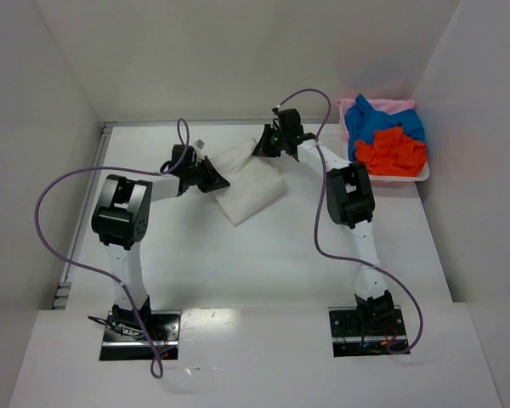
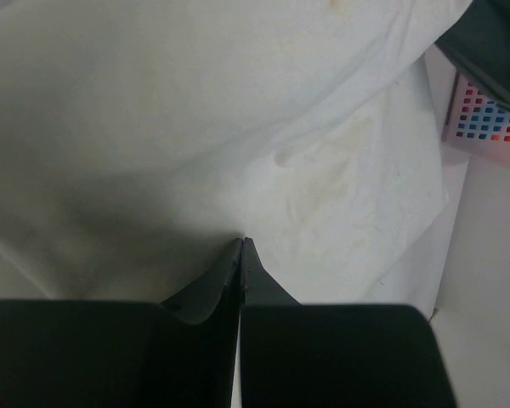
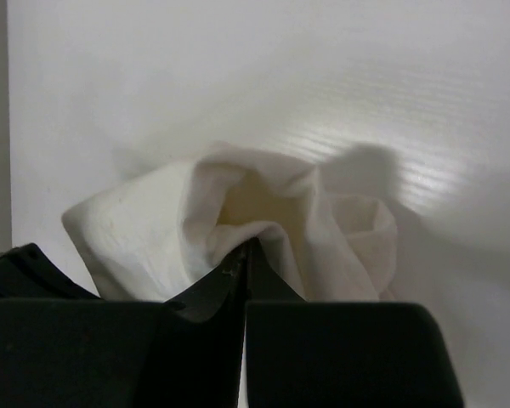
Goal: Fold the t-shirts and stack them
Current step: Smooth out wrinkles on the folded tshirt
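The off-white t-shirt (image 1: 248, 194) lies far-middle on the tabletop (image 1: 238, 272). The left gripper (image 2: 242, 243) is clamped on its left edge and the right gripper (image 3: 246, 245) on its bunched far corner. A blue shirt (image 1: 372, 123), orange shirt (image 1: 395, 153) and pink shirt (image 1: 393, 104) fill the far-right tray (image 1: 422, 176).

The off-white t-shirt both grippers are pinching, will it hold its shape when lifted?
Probably not: the off-white t-shirt bunches into soft folds at the right gripper, so it should sag and drape. It looks thin and likely light. Pinched by the left gripper too, it will probably hang between them.
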`<state>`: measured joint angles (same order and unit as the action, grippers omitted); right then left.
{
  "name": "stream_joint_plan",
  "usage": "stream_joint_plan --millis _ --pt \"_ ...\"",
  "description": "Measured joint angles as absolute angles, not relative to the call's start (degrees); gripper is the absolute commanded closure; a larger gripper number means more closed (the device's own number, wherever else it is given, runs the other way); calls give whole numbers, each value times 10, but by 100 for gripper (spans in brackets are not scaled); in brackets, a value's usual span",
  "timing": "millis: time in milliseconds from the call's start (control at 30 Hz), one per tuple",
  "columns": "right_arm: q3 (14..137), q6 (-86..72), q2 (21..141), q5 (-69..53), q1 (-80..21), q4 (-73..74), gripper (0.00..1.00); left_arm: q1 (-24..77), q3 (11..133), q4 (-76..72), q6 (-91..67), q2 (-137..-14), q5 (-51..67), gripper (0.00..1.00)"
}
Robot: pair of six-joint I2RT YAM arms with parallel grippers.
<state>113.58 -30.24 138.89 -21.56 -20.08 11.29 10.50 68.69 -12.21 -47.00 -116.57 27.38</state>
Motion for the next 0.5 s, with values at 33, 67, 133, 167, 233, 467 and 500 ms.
stream_joint_plan --millis 33,67,133,167,233,467,500 --pt "1152 -302 1397 -217 -201 116 100 105 689 -124 -470 -1169 274 100" --pt "1168 -303 1407 -219 -201 118 100 105 691 -126 -470 -1173 274 100" --pt "1199 -305 1425 -220 -201 124 100 105 694 -126 -470 -1182 275 100" --pt "1219 -306 1437 -221 -201 130 100 105 694 -126 -470 -1187 275 100" --pt "1263 -309 1463 -226 -201 138 100 105 695 -126 -470 -1192 275 100" --pt "1442 -322 1560 -238 -200 206 100 98 701 -121 -468 -1193 282 100" --pt "1461 -323 1566 -238 -200 214 100 96 705 -117 -467 -1193 283 100"
